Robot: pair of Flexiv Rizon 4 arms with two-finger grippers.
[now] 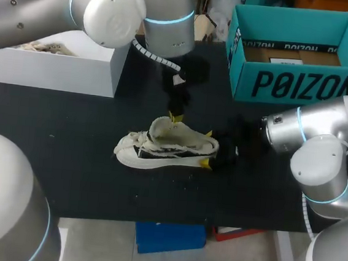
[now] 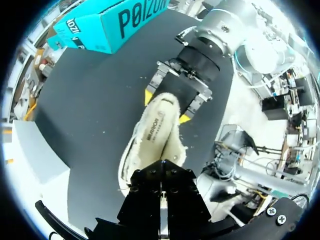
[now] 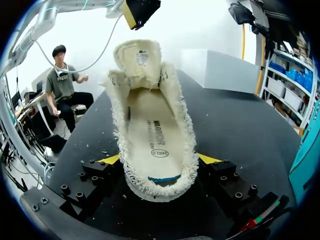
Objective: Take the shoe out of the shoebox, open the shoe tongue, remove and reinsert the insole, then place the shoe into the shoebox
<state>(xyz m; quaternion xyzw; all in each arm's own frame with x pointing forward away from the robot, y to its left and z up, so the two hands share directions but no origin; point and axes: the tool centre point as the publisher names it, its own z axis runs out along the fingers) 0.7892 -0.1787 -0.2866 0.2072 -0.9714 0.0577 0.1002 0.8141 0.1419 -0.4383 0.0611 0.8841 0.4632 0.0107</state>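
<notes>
A cream and black shoe (image 1: pixel 166 147) stands on its sole on the black table (image 1: pixel 66 157). Its toe points left, and the tongue (image 3: pixel 138 56) is lifted away from the opening. The printed insole (image 3: pixel 154 142) sits inside the shoe (image 3: pixel 150 125). My right gripper (image 1: pixel 208 149) is shut on the heel, a yellow tip on each side (image 3: pixel 207 159). My left gripper (image 1: pixel 175 115) hangs just above the tongue, shut, with nothing seen between its fingers. In the left wrist view the shoe (image 2: pixel 155 135) runs from my left gripper (image 2: pixel 161 172) to my right gripper (image 2: pixel 167 105).
The teal shoebox (image 1: pixel 289 86) stands open at the back right, brown card on its floor. A white box (image 1: pixel 62 70) with something pale inside stands at the back left. Bare table lies in front of the shoe.
</notes>
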